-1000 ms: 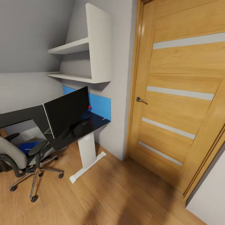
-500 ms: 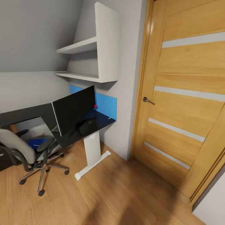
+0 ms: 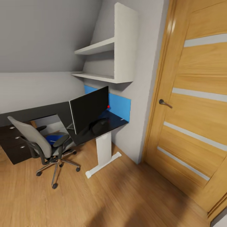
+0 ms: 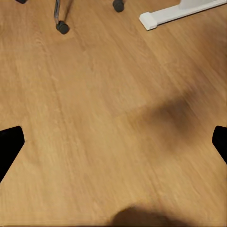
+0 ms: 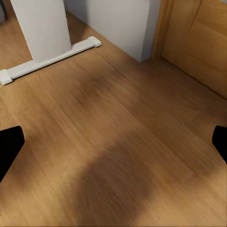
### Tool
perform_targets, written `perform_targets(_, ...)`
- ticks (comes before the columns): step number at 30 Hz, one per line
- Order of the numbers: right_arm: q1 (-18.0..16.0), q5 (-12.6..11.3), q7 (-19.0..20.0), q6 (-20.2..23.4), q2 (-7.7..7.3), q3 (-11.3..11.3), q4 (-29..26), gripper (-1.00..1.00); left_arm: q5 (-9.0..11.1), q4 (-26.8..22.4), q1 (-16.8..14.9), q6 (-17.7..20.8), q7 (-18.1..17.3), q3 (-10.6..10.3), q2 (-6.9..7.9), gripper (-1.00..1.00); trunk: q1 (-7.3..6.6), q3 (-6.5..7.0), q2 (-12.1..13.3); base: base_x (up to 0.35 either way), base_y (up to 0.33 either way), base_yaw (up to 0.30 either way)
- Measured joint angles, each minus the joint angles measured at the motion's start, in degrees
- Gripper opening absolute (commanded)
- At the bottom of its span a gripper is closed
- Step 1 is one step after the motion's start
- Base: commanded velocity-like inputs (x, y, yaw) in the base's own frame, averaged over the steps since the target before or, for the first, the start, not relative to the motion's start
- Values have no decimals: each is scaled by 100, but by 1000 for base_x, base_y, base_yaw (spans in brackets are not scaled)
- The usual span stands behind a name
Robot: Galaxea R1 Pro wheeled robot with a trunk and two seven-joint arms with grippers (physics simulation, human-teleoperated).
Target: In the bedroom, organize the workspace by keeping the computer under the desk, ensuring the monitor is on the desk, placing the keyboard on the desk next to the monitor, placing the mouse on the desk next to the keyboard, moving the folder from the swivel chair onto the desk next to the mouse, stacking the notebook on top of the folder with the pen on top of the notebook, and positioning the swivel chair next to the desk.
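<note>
The monitor stands on the desk near its right end, below the wall shelves. The swivel chair, carrying the folder, stands before the desk's left part; the door lies right.

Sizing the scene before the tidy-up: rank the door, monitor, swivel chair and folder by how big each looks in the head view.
1. Door, largest, though it is also nearest the camera.
2. Swivel chair: it looks bigger than the monitor.
3. Monitor.
4. Folder, smallest; only a blue patch shows on the seat.
</note>
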Motion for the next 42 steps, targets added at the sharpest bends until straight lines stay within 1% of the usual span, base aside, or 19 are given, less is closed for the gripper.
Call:
perform_targets(22,1,7,-5,0,-10,11,0,100,0,1,2,5,-1,-1,0,100,0,0,0,0,0,285)
perform_targets(31,-1,8,-4,1,-20,5,0,100,-8,0,3,7,-1,8,0,100,1,0,1,-119,201,287)
perform_targets(35,-1,6,-5,0,-26,3,0,100,0,0,1,-1,-12,-24,-6,100,0,0,0,-26,43,287)
perform_targets(42,-1,8,-6,0,-36,2,0,100,-4,-22,0,-21,-3,7,-35,100,0,0,0,-4,7,287)
